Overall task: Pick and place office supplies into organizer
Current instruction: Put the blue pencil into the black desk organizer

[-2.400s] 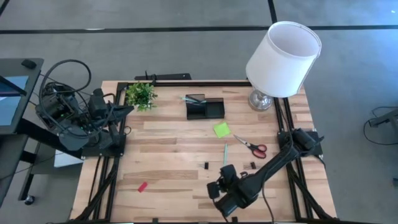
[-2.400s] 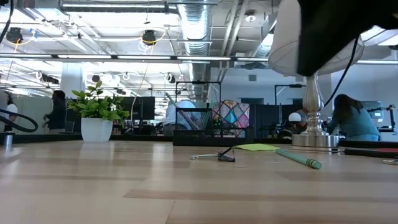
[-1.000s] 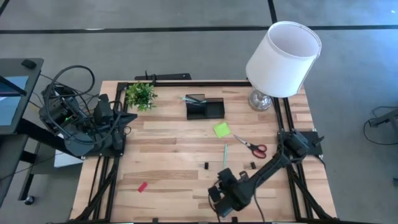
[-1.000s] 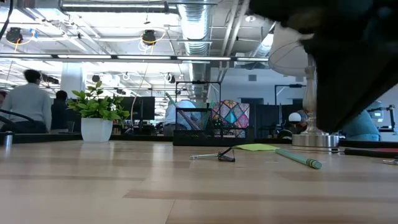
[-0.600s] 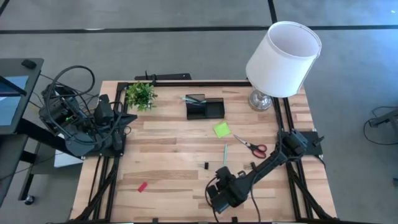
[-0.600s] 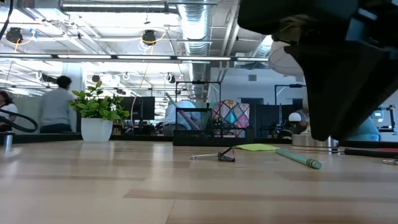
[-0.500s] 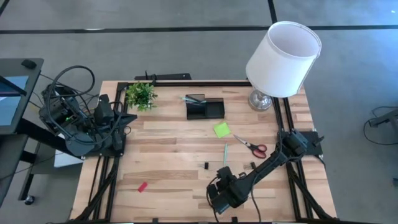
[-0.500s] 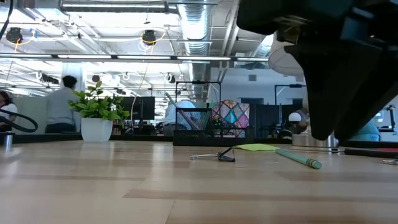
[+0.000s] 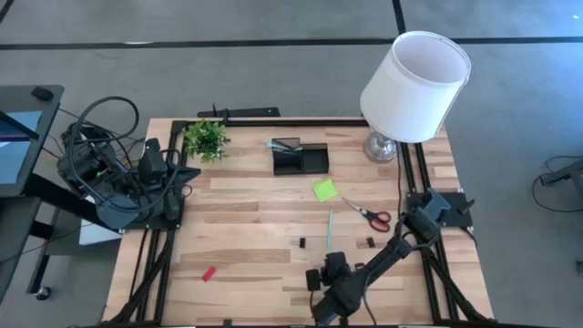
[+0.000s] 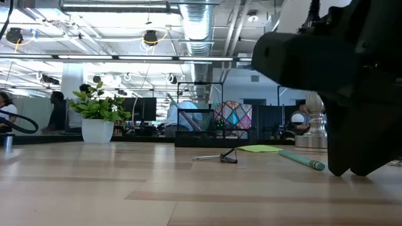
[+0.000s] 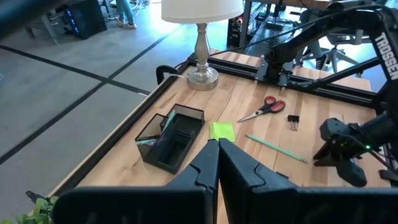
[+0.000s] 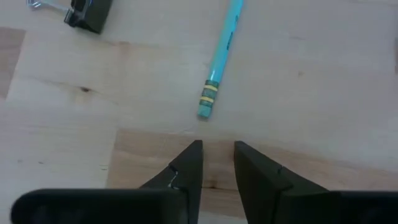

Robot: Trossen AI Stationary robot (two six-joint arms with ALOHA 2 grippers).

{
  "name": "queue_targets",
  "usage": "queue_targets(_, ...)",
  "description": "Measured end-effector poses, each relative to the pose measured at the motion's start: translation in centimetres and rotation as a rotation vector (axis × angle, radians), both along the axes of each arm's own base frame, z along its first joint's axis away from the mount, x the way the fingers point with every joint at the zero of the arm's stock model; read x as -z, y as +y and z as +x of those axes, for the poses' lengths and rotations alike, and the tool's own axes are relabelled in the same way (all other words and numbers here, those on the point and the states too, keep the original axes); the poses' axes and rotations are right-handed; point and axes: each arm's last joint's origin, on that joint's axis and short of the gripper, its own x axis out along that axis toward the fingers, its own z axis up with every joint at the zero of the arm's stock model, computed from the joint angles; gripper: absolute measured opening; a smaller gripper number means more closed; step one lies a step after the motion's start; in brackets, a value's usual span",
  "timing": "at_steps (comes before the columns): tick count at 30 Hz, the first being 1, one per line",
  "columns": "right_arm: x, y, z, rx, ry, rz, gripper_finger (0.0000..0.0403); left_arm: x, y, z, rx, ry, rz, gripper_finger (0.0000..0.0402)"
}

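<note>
1. Your right gripper hovers low near the desk's front edge, fingers slightly parted, grasping nothing.
2. The teal pencil lies just ahead, apart from them; a black clip sits nearby.
3. Your left gripper is clenched, parked beside the desk's left edge.
4. The organizer stands near the back edge.

In the right wrist view the teal pencil is cut off at its far end by the picture's edge, and the black clip is only partly shown. In the low view much of the right side is blocked by the dark bulk of the right arm, so the lamp is mostly hidden but the pencil's near end is in sight. What is held in the organizer is too small to be told from above. The people beyond the table are blurred.
</note>
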Motion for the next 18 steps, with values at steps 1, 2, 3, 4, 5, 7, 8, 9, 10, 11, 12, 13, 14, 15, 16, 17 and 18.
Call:
queue_targets(1,-0.15,-0.13,0.09,0.006,0.009,-0.003,0.0080,0.00,0.00,0.00,0.000,0.000,0.000,0.0000)
queue_targets(2,-0.14,-0.34,0.14,0.012,0.016,-0.011,0.0078,0.00,0.00,0.00,0.000,0.000,0.000,0.0000)
queue_targets(3,-0.10,-0.48,0.16,0.011,0.012,-0.026,0.0075,0.00,0.00,0.00,0.000,0.000,0.000,0.0000)
queue_targets(4,0.04,-0.61,0.18,0.002,-0.002,-0.059,0.0073,0.00,0.00,0.00,0.000,0.000,0.000,0.0000)
queue_targets(5,0.22,-0.69,0.27,-0.008,-0.025,-0.091,0.0071,0.00,0.00,0.00,0.000,0.000,0.000,0.0000)
queue_targets(7,0.27,-0.63,0.65,-0.023,-0.092,-0.122,0.0068,0.00,0.00,0.00,0.000,0.000,-0.001,0.0000)
queue_targets(8,0.14,-0.66,0.81,-0.021,-0.106,-0.118,0.0066,0.00,-0.01,0.00,-0.001,-0.001,-0.003,0.0000)
queue_targets(9,0.12,-0.73,0.84,-0.019,-0.104,-0.118,0.0065,0.00,-0.01,0.00,-0.003,-0.004,-0.009,0.0000)
queue_targets(10,0.13,-0.79,0.88,-0.017,-0.104,-0.117,0.0064,0.00,-0.01,0.01,-0.006,-0.006,-0.015,0.0000)
queue_targets(11,0.14,-0.88,0.95,-0.015,-0.103,-0.117,0.0062,0.00,-0.01,0.01,-0.007,-0.007,-0.017,0.0000)
queue_targets(12,0.14,-0.99,1.01,-0.012,-0.100,-0.117,0.0061,0.00,-0.01,0.01,-0.007,-0.008,-0.018,0.0000)
queue_targets(13,0.14,-1.07,1.06,-0.011,-0.099,-0.117,0.0060,0.00,-0.01,0.01,-0.007,-0.007,-0.018,0.0000)
queue_targets(14,0.14,-1.09,1.05,-0.009,-0.094,-0.114,0.0059,0.00,-0.01,0.01,-0.007,-0.007,-0.018,0.0000)
queue_targets(15,0.16,-1.08,1.01,-0.007,-0.084,-0.106,0.0059,0.00,-0.01,0.01,-0.007,-0.007,-0.018,0.0000)
queue_targets(16,0.17,-1.07,0.97,-0.003,-0.073,-0.096,0.0058,0.00,-0.01,0.01,-0.007,-0.007,-0.018,0.0000)
queue_targets(17,0.18,-1.06,0.91,0.001,-0.060,-0.085,0.0058,0.00,-0.01,0.01,-0.006,-0.007,-0.019,0.0000)
queue_targets(18,0.18,-1.03,0.87,0.004,-0.050,-0.072,0.0058,0.01,-0.02,0.01,-0.003,-0.003,-0.021,0.0000)
